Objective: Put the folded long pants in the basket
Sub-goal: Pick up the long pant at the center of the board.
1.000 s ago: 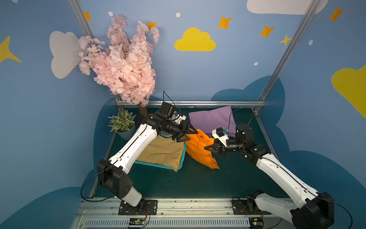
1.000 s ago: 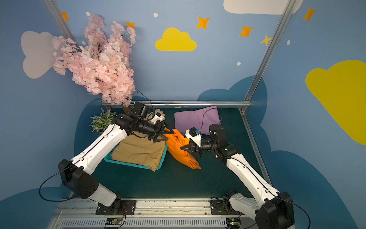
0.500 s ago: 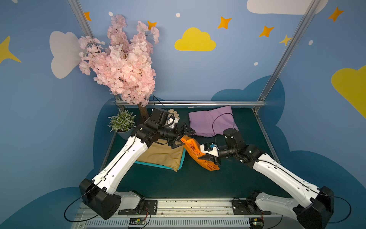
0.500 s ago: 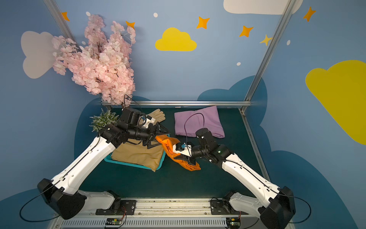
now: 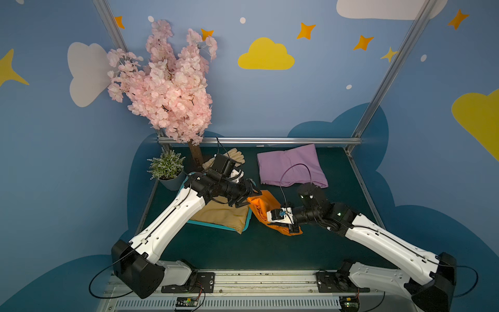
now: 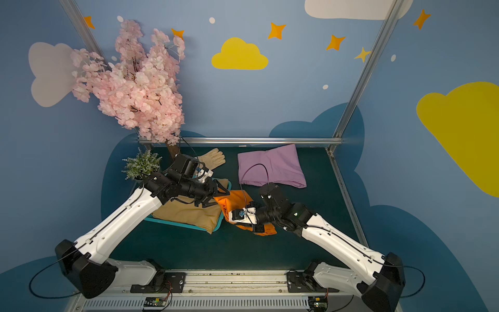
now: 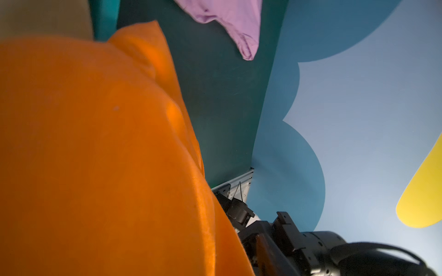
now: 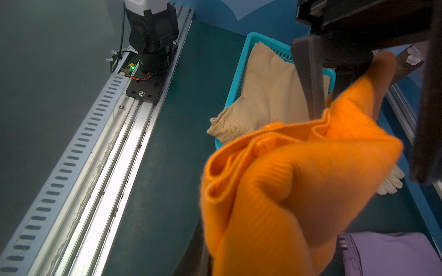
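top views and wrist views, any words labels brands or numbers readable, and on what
No text can be read in any view.
wall: only painted shapes like the yellow cloud, no letters.
circuit boards on the front rail: any print is too small to read.
orange pants, tan pants, lilac pants, basket: no readable label or brand.

Left arm extended; left gripper (image 5: 252, 194) astride orange pants (image 5: 263, 205), grip unclear. Right arm reaching inward; right gripper (image 5: 271, 217) clamped on pants.
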You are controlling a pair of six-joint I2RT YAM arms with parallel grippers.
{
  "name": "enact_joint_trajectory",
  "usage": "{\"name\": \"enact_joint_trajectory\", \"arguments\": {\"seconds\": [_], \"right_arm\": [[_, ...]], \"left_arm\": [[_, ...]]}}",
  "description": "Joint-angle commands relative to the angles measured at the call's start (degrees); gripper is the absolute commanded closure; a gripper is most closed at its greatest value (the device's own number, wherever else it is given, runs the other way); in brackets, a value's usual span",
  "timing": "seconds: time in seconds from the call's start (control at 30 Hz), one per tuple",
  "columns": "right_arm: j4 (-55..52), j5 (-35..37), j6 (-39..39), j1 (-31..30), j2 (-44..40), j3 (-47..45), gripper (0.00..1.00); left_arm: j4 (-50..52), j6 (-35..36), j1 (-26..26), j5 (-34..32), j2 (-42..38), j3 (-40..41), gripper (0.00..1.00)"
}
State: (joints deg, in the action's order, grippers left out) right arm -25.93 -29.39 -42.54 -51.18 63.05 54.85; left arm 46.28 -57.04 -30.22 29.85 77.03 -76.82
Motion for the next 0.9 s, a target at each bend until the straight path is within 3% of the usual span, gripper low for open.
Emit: {"name": "enact_joint_trajectory", "arguments": {"seconds": [0.0, 0.13, 0.2, 0.23, 0.3, 0.33, 0.37, 0.53, 0.63, 0.73, 0.87], "right_arm": [[0.05, -2.21, -1.62, -2.36, -3.16, -0.52, 1.0], [0.15, -1.48, -0.77, -3.4, -4.95, -2.02, 1.0], [-0.16, -1.65, 0.93, -3.71, -5.55, -2.25, 1.0], [-0.42, -1.96, 2.33, -3.75, -5.78, -2.05, 0.93], [0.53, -1.02, 9.1, -3.8, -6.86, -2.09, 0.45], [1.98, -0.09, 14.04, -3.75, -7.53, -2.56, 0.33], [3.57, 0.54, 19.67, -3.75, -8.81, -3.17, 0.28], [8.78, 0.72, 35.14, -2.88, -17.63, -7.54, 0.23], [12.01, 4.08, 46.08, 2.51, -20.79, -10.25, 0.15], [17.34, 3.72, 58.78, 11.48, -18.62, -15.31, 0.14], [17.63, 3.69, 67.5, 18.93, -11.34, -19.55, 0.16]], "left_arm": [[0.47, 2.14, 0.19, -5.37, -0.15, -0.43, 0.67], [0.48, 2.58, 0.29, -5.77, 0.32, -1.16, 0.78], [0.63, 3.27, 0.32, -5.13, 1.2, -2.26, 0.92], [0.81, 3.86, 0.33, -4.77, 1.71, -3.09, 0.97], [0.91, 6.55, 0.33, -3.45, 2.75, -5.63, 0.98], [1.36, 8.36, 0.32, -2.73, 3.05, -6.95, 0.97], [2.69, 11.21, 0.45, -2.57, 3.36, -8.73, 0.98], [11.19, 23.29, 2.28, -2.35, 2.1, -12.32, 0.98], [14.82, 28.55, 5.33, 1.32, 0.86, -10.92, 0.98], [19.49, 34.9, 7.88, 1.75, -0.32, -9.86, 0.98], [24.0, 39.87, 9.99, -5.56, -2.72, -8.16, 0.98]]}}
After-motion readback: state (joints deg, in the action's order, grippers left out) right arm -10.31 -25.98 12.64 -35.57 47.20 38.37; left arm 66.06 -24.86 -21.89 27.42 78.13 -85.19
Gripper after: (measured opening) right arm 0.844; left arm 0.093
